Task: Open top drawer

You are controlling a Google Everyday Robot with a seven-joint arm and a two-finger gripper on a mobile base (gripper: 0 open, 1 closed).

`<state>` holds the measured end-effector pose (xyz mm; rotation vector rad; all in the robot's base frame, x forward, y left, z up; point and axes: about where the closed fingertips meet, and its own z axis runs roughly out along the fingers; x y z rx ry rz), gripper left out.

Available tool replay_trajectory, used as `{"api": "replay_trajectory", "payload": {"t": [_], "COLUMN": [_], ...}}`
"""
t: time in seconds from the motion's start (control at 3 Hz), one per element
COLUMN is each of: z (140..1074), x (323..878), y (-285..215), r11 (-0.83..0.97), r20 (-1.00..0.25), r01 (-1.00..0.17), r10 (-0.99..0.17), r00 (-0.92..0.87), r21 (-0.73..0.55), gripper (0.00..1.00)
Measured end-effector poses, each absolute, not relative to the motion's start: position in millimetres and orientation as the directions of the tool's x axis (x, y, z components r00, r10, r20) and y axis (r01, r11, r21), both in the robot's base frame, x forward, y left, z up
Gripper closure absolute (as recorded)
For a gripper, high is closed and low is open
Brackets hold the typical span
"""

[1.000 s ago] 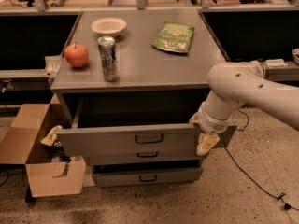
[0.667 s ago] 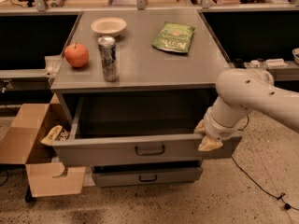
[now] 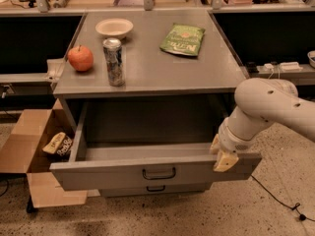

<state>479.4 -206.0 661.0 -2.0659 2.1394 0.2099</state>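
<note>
The top drawer (image 3: pixel 118 173) is a wide grey metal drawer with a dark loop handle (image 3: pixel 158 173) at the centre of its front. It stands pulled far out from under the grey cabinet top, and its deep grey tray (image 3: pixel 147 151) shows. My gripper (image 3: pixel 221 156) is at the drawer's right end, at the top edge of the front panel. The white arm (image 3: pixel 261 107) reaches in from the right. A lower, narrower drawer (image 3: pixel 155 189) peeks out below.
On the cabinet top (image 3: pixel 147 68) stand a red apple (image 3: pixel 80 58), a soda can (image 3: pixel 113 62), a white bowl (image 3: pixel 114 27) and a green chip bag (image 3: pixel 182 40). An open cardboard box (image 3: pixel 34 151) with snack packets sits on the floor at left. A cable (image 3: pixel 280 203) lies on the floor at right.
The top drawer has slid further out toward the camera, and my gripper and arm have moved with its right end.
</note>
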Motion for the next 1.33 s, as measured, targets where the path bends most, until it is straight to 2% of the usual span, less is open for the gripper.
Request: {"api": "replay_trajectory", "payload": {"t": [0.33, 1.33], "z": [661.0, 660.9], "x": [479.4, 479.3], "y": [-206.0, -206.0], "r11": [0.036, 0.036], "r20": [-0.211, -0.211], "r01": [-0.999, -0.999], "r10": [-0.977, -0.977], "r00": [-0.033, -0.033], "r21": [-0.010, -0.010], "gripper": [0.82, 0.10]}}
